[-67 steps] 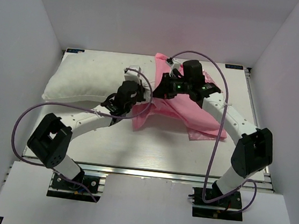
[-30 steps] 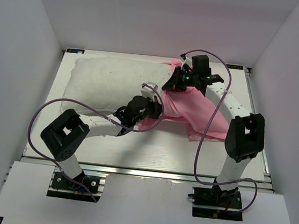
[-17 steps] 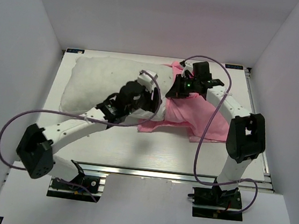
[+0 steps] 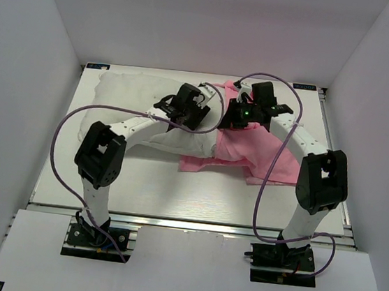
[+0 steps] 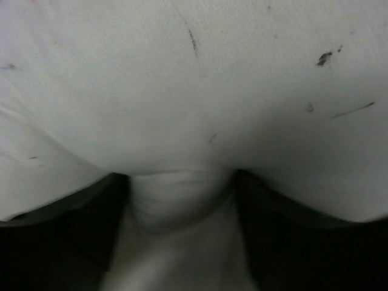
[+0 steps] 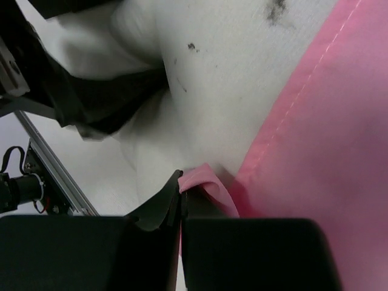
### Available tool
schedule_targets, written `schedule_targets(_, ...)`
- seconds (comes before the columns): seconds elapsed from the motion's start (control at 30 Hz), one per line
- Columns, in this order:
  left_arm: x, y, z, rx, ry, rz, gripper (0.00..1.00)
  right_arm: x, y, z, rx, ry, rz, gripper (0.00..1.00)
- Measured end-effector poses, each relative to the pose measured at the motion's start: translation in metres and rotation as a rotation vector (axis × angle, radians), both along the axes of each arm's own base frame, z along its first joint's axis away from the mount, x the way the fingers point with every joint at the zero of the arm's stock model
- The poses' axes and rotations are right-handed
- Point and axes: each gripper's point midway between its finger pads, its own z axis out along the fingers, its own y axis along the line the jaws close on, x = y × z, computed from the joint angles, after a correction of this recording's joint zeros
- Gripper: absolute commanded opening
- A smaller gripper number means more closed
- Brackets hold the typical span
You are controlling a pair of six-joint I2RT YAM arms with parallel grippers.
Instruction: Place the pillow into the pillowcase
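Feeding the pillow [image 4: 126,99] into the pillowcase [image 4: 257,149] mouth
My left gripper [image 4: 185,106], jaws spread, presses the pillow near its right end; my right gripper [image 6: 182,200] pinches the pillowcase hem. Ungripped, the pillow may slip back out.

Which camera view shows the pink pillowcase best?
The top view: the pillowcase lies almost whole there, beside the pillow. The right wrist view shows only a pink edge close up. The left wrist view shows none of it, only pillow.
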Motion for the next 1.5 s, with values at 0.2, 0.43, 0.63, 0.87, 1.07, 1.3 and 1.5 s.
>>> schedule_targets(0.2, 0.008, -0.002, 0.007, -0.015, -0.038, 0.016, 0.00, 0.000, 0.000, 0.000, -0.001, 0.000, -0.001, 0.00)
schedule_targets(0.43, -0.017, -0.018, 0.028, -0.204, -0.006, -0.011, 0.00, 0.001, 0.001, 0.014, 0.003, -0.008, 0.010, 0.00)
schedule_targets(0.63, -0.065, -0.066, 0.069, -0.369, -0.002, -0.095, 0.00, 0.019, 0.005, 0.080, 0.036, -0.120, 0.020, 0.00)
schedule_targets(0.87, -0.093, -0.096, 0.060, -0.478, 0.033, -0.130, 0.00, 0.021, 0.003, 0.093, 0.047, -0.158, 0.037, 0.00)
schedule_targets(1.07, -0.099, -0.092, 0.028, -0.548, 0.088, -0.111, 0.00, -0.010, -0.025, 0.003, -0.110, -0.015, 0.130, 0.05)
schedule_targets(1.3, -0.113, -0.104, 0.022, -0.592, 0.119, -0.153, 0.00, -0.064, -0.059, -0.005, -0.212, -0.158, 0.353, 0.67)
schedule_targets(1.5, -0.114, -0.096, 0.027, -0.623, 0.093, -0.150, 0.00, -0.041, -0.096, 0.085, -0.253, -0.515, 0.290, 0.89)
